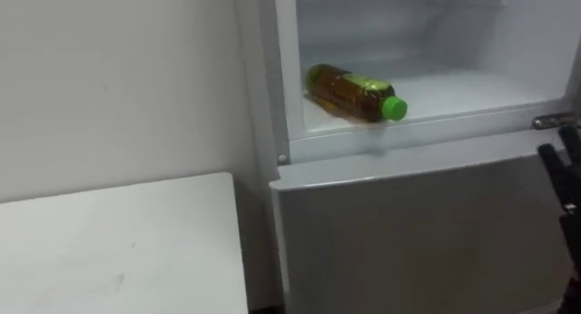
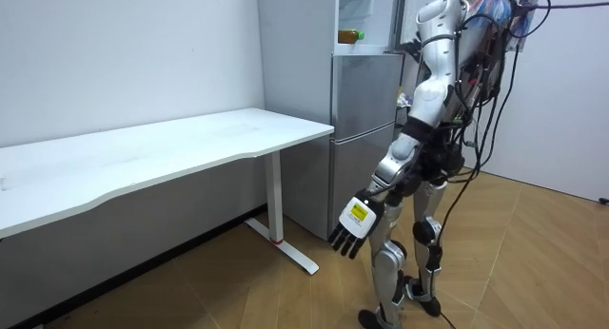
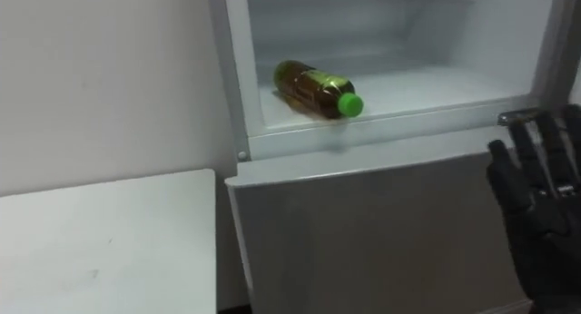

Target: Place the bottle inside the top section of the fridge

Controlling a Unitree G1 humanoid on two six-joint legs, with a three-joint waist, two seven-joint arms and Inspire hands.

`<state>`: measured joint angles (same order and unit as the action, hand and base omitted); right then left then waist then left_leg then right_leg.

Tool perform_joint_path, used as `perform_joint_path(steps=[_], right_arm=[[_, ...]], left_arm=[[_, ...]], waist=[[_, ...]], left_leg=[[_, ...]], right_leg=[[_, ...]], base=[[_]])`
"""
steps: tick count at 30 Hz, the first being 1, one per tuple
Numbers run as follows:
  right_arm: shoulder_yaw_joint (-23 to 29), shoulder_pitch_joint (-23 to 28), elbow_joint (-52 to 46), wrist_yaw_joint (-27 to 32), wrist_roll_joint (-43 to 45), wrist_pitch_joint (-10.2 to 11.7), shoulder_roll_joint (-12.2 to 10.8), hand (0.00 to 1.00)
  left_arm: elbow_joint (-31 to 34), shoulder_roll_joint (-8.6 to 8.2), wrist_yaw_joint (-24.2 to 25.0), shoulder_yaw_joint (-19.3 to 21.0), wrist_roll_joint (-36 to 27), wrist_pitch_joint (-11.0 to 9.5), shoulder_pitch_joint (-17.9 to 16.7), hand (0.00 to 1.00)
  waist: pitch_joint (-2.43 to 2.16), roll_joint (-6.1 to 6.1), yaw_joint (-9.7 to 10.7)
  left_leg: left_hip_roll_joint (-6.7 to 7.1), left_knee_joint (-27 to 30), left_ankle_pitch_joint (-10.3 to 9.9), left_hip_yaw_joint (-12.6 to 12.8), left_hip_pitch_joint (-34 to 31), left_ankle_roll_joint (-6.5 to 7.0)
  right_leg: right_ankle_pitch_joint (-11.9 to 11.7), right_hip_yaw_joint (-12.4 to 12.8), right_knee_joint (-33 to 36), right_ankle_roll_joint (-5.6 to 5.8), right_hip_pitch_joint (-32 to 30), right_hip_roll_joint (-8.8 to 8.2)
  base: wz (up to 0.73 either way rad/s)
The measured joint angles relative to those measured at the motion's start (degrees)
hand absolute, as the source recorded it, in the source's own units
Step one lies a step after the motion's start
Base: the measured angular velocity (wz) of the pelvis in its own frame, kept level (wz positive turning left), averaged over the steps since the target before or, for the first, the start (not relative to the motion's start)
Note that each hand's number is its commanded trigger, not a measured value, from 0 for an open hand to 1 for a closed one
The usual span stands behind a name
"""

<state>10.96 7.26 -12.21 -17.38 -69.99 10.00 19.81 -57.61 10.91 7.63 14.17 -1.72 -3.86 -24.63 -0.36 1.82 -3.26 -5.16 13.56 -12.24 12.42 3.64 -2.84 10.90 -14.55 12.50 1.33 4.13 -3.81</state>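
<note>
Bottle [image 1: 352, 93] lies sideways in upper fridge [image 1: 472, 87], seemingly delivered
Right hand [image 3: 536, 191] at 3 o'clock, fingers straight, empty; left hand [image 2: 354, 224] hangs, fingers relaxed

Sparsely furnished room, home-like: three-door fridge [image 2: 366, 129], long white desk [image 2: 143, 158], wood-plank floor [image 2: 238, 291], bare white walls [image 2: 124, 53].

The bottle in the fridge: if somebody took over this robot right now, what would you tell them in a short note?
Left hand hangs at the robot's side, fingers relaxed, empty.
Right hand is up before the middle fridge door, fingers straight, empty.
Bottle lies on its side in the upper fridge, green cap outward.
Done: bottle placed.
Left: probably only closing the upper compartment, which stands open.
</note>
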Motion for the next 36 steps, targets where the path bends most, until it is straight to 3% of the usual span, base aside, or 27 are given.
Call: perform_joint_path(steps=[5,7,13,24,26,30,36], right_arm=[[-3.3,5.7,3.3,-5.6,3.2,-4.2,-1.6,0.00],[-3.3,6.7,5.6,-7.2,3.3,-4.9,-2.6,0.00],[-3.0,9.5,11.8,-8.2,3.0,-5.1,-4.3,0.00],[-2.1,13.2,29.1,-8.6,2.5,-5.1,-6.5,0.00],[0.1,15.6,29.4,-6.1,1.6,-5.4,-6.6,0.00],[6.6,15.5,32.2,-0.7,-1.7,-4.6,-6.6,0.00],[11.4,13.8,32.6,15.1,-0.4,-3.6,-6.5,0.00]], left_arm=[[0.4,-0.08,-0.8,-3.2,-0.1,1.4,0.9,0.00],[0.3,-0.12,-1.3,-3.2,-0.1,1.4,0.9,0.00],[0.4,-0.46,-3.7,-3.3,-1.0,1.4,1.0,0.00],[0.4,-0.93,-6.1,-3.3,-3.4,0.8,0.0,0.00],[0.4,-1.34,-7.3,-3.1,-4.4,-0.2,-1.4,0.00],[0.4,-1.40,-8.8,-2.9,-5.7,-0.3,-2.9,0.00],[0.8,-1.40,-11.2,-1.8,-10.0,-0.6,-2.6,0.00]], waist=[[-0.08,-0.20,-0.8],[-0.04,-0.25,-0.7],[0.12,-0.10,-0.1],[-0.08,-1.43,0.8],[-0.07,-1.42,1.7],[-0.20,-1.67,3.3],[-0.04,-3.42,5.4]], left_leg=[[0.09,0.0,0.0,-0.8,-0.8,0.00],[0.09,-0.1,0.0,-0.7,-0.9,0.00],[0.08,-0.1,0.0,-0.4,-0.8,0.00],[0.07,-0.1,0.0,0.0,-0.2,-0.03],[0.07,-0.1,-0.2,0.1,-0.1,-0.04],[0.06,-0.2,-0.2,0.1,0.3,-0.05],[0.15,-0.1,-0.2,0.2,0.2,-0.05]], right_leg=[[0.0,-1.2,-0.5,0.01,0.1,-0.14],[0.0,-1.2,-0.8,0.02,0.1,-0.07],[0.0,-1.2,-1.0,0.05,-0.2,-0.08],[0.2,-0.5,-0.9,0.14,0.0,-0.07],[0.3,-0.5,-0.8,0.14,0.0,-0.10],[0.3,0.0,-0.8,0.13,0.2,-0.02],[1.0,0.2,0.4,0.18,-0.2,-0.21]], base=[[0.09],[0.03],[0.00],[0.00],[-0.02],[-0.02],[-0.01]])
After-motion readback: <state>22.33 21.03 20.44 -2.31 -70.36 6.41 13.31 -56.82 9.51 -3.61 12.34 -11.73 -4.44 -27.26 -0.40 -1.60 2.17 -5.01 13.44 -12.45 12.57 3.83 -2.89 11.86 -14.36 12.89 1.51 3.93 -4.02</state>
